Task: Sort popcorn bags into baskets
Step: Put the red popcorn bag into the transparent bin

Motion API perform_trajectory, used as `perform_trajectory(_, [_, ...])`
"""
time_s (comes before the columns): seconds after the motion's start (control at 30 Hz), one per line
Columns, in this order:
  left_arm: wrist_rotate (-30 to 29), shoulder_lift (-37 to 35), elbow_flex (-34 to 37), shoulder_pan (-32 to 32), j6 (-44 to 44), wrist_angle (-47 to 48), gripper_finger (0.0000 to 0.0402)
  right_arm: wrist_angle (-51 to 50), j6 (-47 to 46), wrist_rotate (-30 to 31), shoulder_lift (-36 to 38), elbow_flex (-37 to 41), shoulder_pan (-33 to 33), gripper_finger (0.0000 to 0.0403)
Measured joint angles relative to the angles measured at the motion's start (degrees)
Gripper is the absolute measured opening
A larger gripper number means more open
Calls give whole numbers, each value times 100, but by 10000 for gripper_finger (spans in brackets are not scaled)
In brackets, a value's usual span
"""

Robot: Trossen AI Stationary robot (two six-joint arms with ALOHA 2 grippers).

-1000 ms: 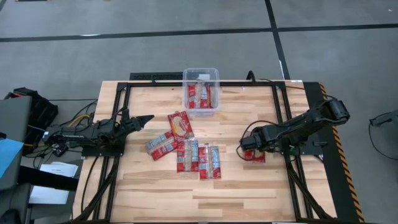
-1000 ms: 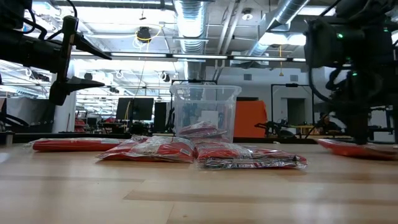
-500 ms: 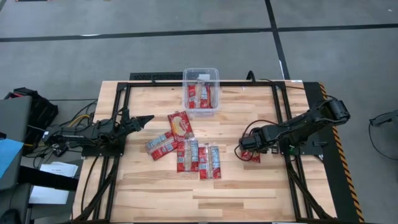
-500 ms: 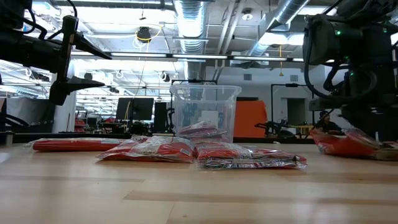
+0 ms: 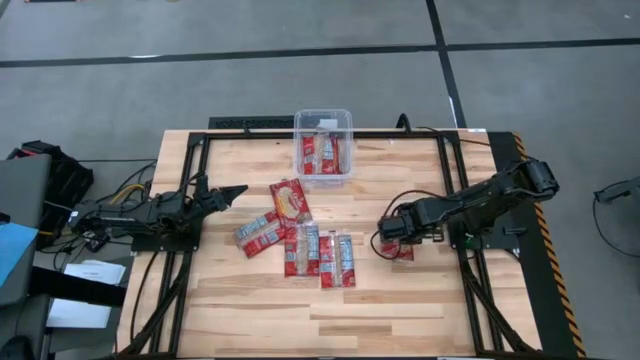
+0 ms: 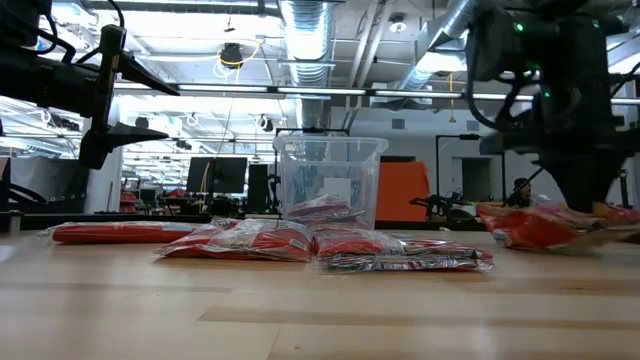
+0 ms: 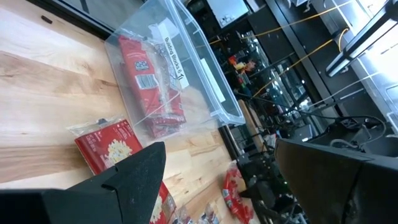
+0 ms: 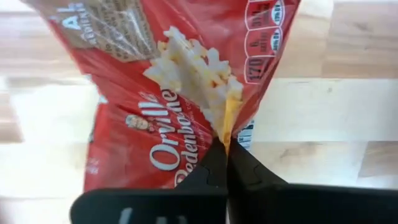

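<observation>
Left gripper point(image 5: 228, 191) parked over table's point(image 5: 400, 300) left edge, fingers spread wide, holding nothing, well apart from the packets.

Cluster of red popcorn bags mid-table: one bag w/ popcorn print point(image 5: 290, 199) tilted, nearest the bin; striped one point(image 5: 259, 233) lying aslant just beside it; below, two more side by side point(image 5: 321, 256), touching/overlapping. Same heap seen flat on the wood in low view point(image 6: 320, 245).

Clear plastic bin point(image 5: 323, 123) at table's far edge, center; couple of red packets point(image 5: 322, 153) inside, standing along the wall in left wrist view point(image 7: 149, 78); white label on bin side, text reads "Building Blocks".

Right gripper point(image 5: 392, 230) right of the cluster, low over table, fingers pinched tight on a crumpled Orville-brand bag point(image 8: 180, 93); bag's edge point(image 5: 400, 252) sticks out below gripper. Low view: that bag point(image 6: 545, 227) close to the wood, can't tell if touching.
</observation>
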State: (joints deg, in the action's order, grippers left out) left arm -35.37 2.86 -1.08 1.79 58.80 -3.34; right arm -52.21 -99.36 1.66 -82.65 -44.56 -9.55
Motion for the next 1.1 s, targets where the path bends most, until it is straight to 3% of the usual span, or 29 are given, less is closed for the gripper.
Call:
perform_trajectory(0.3, [-38,-1,0,0,16,1,293,-633,1333,266,13,-1228,574,4])
perform_trajectory(0.7, [-36,-1,0,1,14,-1,293,-1796,3420,491,24,-3900,1273,6])
perform_trajectory(0.9, [-36,1,0,1,14,1,293,-1589,4338,672,-12,-4898,1799,7])
perform_trajectory(1.1, [-36,-1,0,1,18,1,293,-266,5241,753,-113,-4958,2584,4])
